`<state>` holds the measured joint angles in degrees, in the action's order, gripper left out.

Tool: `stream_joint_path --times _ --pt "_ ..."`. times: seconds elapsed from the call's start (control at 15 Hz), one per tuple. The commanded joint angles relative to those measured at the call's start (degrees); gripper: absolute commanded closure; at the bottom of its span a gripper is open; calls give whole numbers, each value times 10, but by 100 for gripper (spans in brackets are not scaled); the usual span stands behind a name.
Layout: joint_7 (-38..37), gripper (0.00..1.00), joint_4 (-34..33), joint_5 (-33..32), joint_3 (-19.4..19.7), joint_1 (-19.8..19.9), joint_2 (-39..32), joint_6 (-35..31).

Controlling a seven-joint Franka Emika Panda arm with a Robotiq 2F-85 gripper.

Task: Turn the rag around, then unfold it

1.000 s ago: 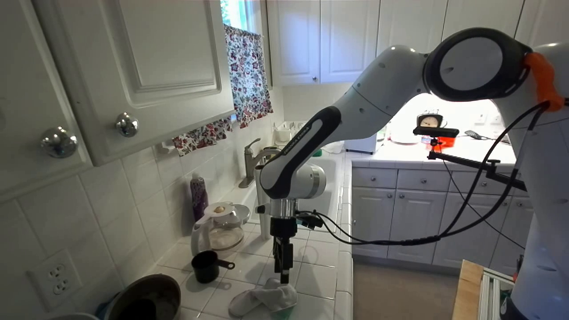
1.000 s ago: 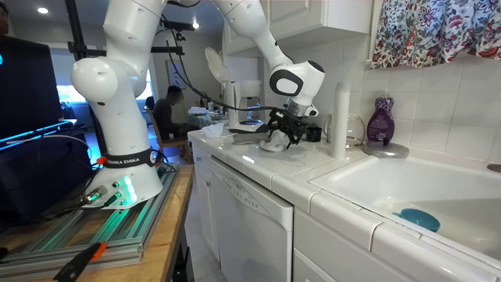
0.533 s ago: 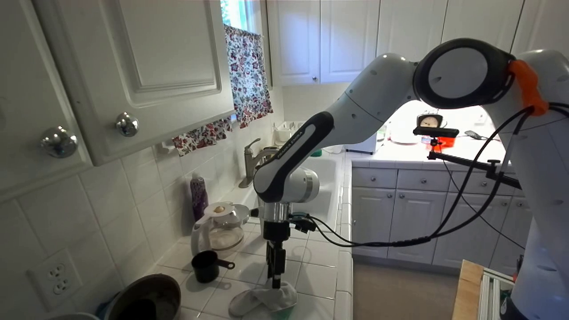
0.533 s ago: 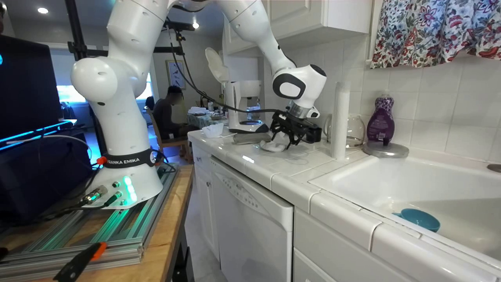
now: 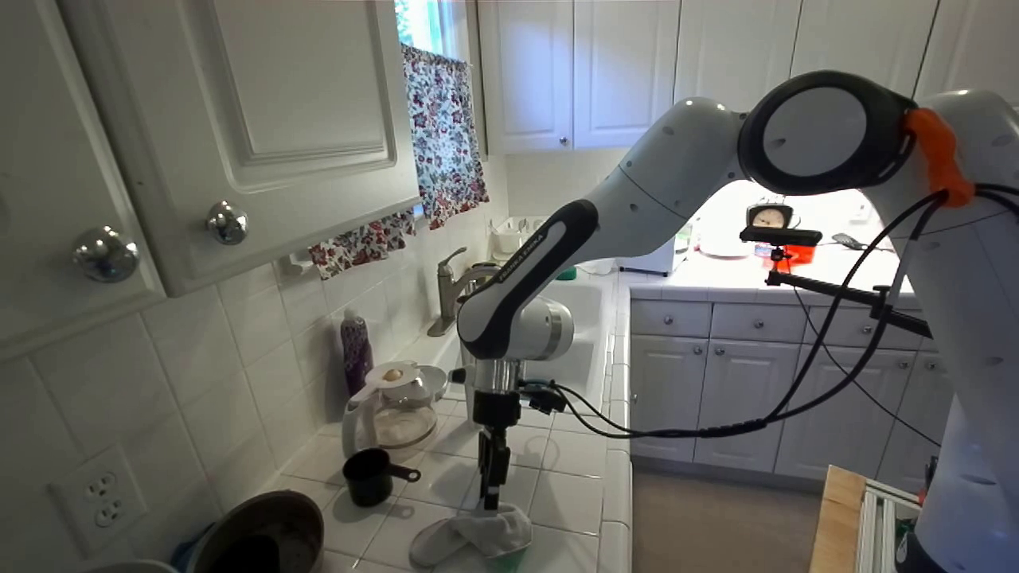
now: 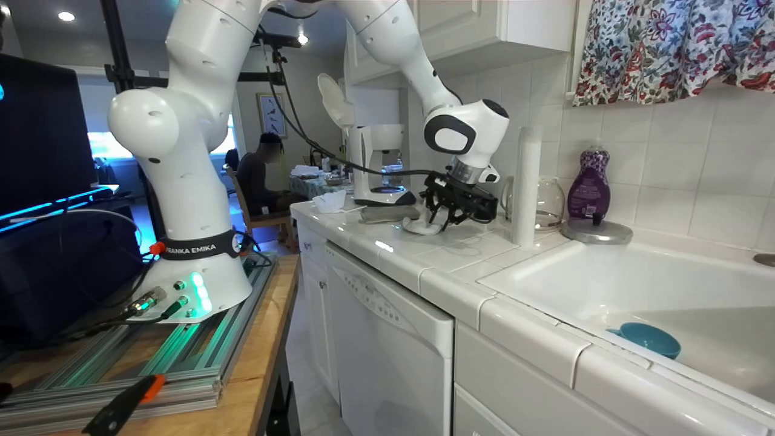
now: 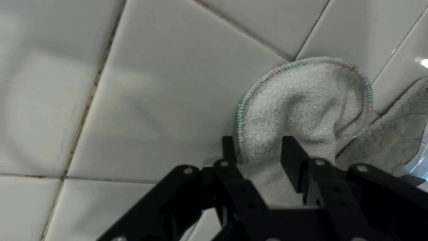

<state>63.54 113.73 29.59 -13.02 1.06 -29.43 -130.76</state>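
Observation:
The rag [image 7: 311,90] is off-white terry cloth with a stitched coloured edge, lying bunched and folded on the tiled counter; the rag shows in both exterior views [image 5: 501,532] [image 6: 421,227]. My gripper [image 7: 257,142] points down at it, fingertips low at the cloth. In the wrist view the two fingers stand apart, with part of the rag in the gap. The left finger [image 7: 228,147] is just outside the stitched edge, and the right one overlaps the cloth. Whether either finger presses on the fabric I cannot tell. The gripper body hides the rag's near part.
A flat grey item [image 7: 391,144] lies beside the rag. Close by on the counter stand a black measuring cup [image 5: 368,477], a glass carafe [image 5: 404,418], a dark pot [image 5: 263,533] and a tall white roll [image 6: 527,188]. Beyond the roll is the sink [image 6: 581,284].
In an exterior view the gripper has shifted left over the rag. Its fingers have come closer together around part of the cloth. The rag lies in about the same spot.

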Motion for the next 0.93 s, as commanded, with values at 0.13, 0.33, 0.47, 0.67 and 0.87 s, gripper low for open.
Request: stream_joint_path --times 0.13,0.33,0.47,0.67,0.87 --pt "11 100 11 11 -13 19 7 -19" --pt "10 100 14 13 -15 24 8 -22" --pt "11 100 16 17 -17 28 9 -17" --pt "17 100 51 23 -23 34 46 -34" --pt "35 100 111 32 -30 40 111 -76"
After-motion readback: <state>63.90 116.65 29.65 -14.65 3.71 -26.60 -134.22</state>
